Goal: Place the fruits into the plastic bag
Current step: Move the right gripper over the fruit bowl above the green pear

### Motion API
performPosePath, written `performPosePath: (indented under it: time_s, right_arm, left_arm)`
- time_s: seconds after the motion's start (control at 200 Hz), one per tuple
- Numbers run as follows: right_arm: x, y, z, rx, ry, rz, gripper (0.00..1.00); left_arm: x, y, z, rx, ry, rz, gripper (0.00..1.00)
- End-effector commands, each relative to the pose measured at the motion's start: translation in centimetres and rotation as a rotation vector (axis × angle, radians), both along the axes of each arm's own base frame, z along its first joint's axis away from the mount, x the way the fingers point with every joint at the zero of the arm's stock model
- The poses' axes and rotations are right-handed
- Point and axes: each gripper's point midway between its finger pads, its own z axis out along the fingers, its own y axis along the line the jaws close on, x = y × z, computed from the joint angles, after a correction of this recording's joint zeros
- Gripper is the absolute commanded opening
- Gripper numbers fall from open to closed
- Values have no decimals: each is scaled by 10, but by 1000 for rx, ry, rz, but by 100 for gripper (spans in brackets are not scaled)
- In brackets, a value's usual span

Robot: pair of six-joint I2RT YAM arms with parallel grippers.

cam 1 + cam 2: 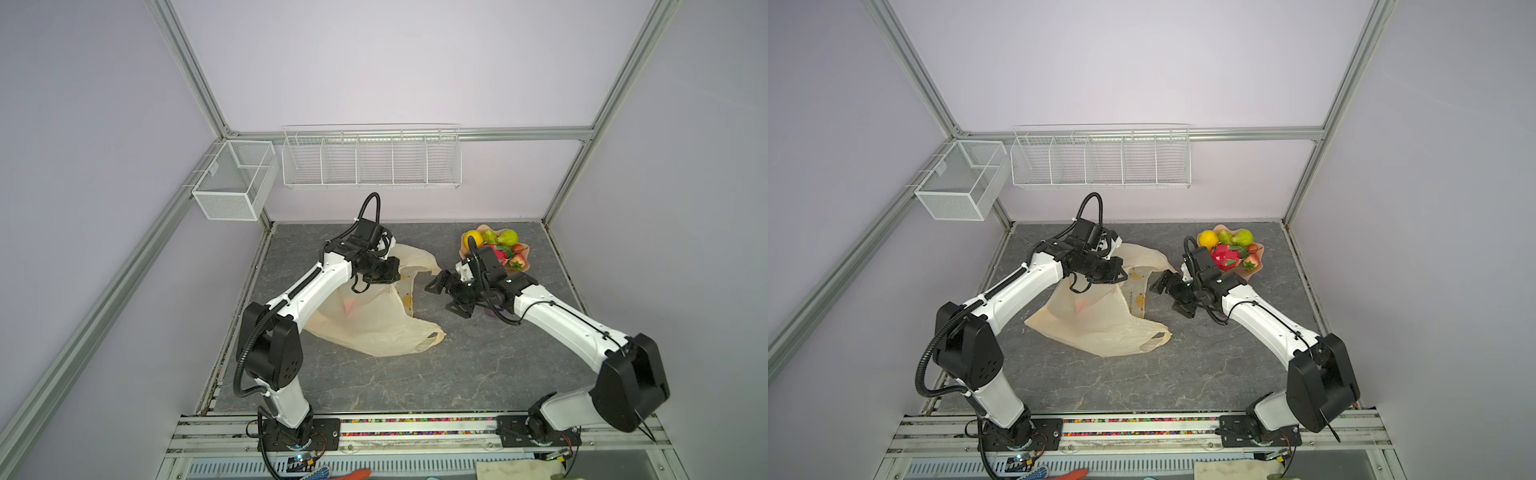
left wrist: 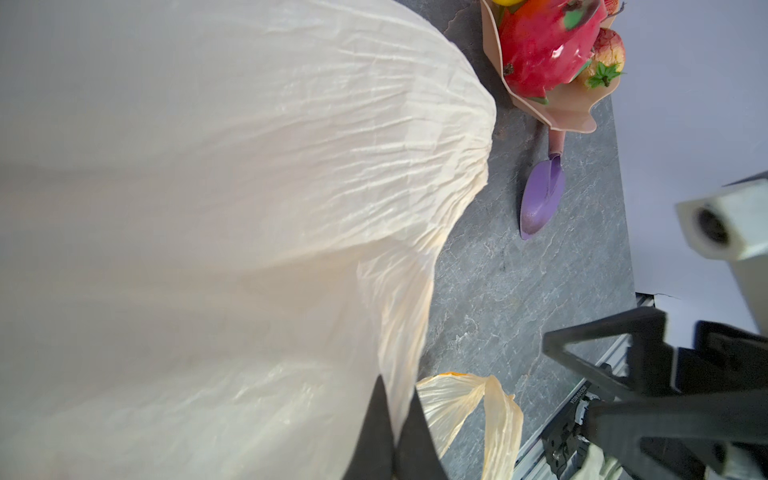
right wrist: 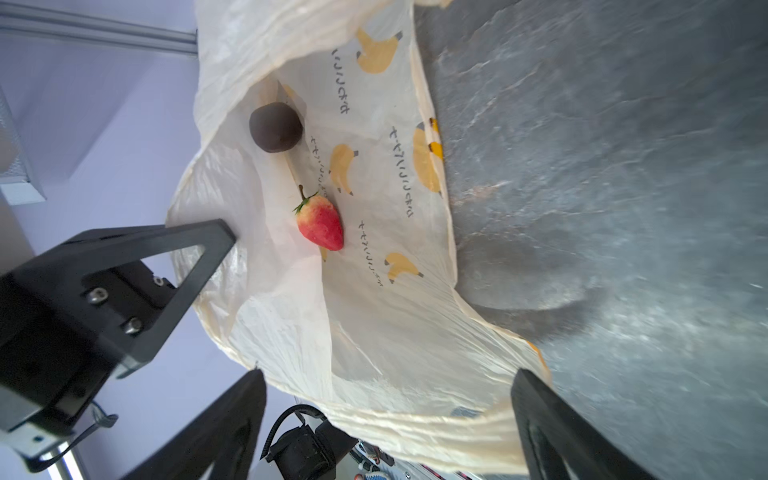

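**Top views.** The thin, crinkly, translucent cream-yellow plastic bag (image 1: 374, 328) lies crumpled on the grey stone-pattern table (image 1: 415, 382). The left gripper (image 1: 395, 272) has its jaws pressed together on the bag's upper lip, holding the mouth raised. The right gripper (image 1: 445, 297) stands just beside that mouth, jaws spread and empty. The fruits not yet bagged, including a glossy yellow citrus (image 1: 473, 239) and a large red-pink dragon fruit (image 1: 1225, 255), are heaped in a pink wavy-edged dish (image 1: 1250, 274) behind the right gripper, clear of its jaws.

**Left wrist view.** Bag film fills most of the frame. The black fingertips (image 2: 390, 436) pinch a fold.

**Right wrist view.** A red strawberry (image 3: 320, 224) and a dark round fruit (image 3: 275, 126) rest inside the bag, beyond the spread jaws.

**Handling, judged.** The fruits look light, rigid and smooth. Grip across the middle, since round ones may slip. The film is limp and will likely sag if released.
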Motion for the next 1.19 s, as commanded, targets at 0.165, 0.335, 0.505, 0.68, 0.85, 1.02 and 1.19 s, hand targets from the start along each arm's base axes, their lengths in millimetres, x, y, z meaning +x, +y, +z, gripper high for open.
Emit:
performPosePath:
  time_s: [0.165, 0.335, 0.505, 0.68, 0.85, 1.02, 1.19]
  right_arm:
    - [-8, -106, 37, -262, -78, -109, 89]
    - [-13, -172, 52, -407, -86, -209, 88]
    - [-11, -215, 61, -499, -95, -260, 89]
    - [10, -238, 62, -503, -119, -297, 91]
    - [51, -250, 53, -465, -120, -311, 91]
    - [116, -266, 46, -434, -145, -327, 90]
    - [170, -282, 28, -433, -124, -326, 89]
  left_arm:
    - [0, 0, 16, -29, -44, -2, 0]
    - [0, 0, 17, -31, -47, -5, 0]
    - [0, 1, 18, -29, -52, -5, 0]
    - [-1, 1, 18, -31, -51, -5, 0]
    - [-1, 1, 18, -28, -49, -6, 0]
    - [-3, 2, 18, -19, -46, -12, 0]
    - [-4, 3, 18, -17, -43, -8, 0]
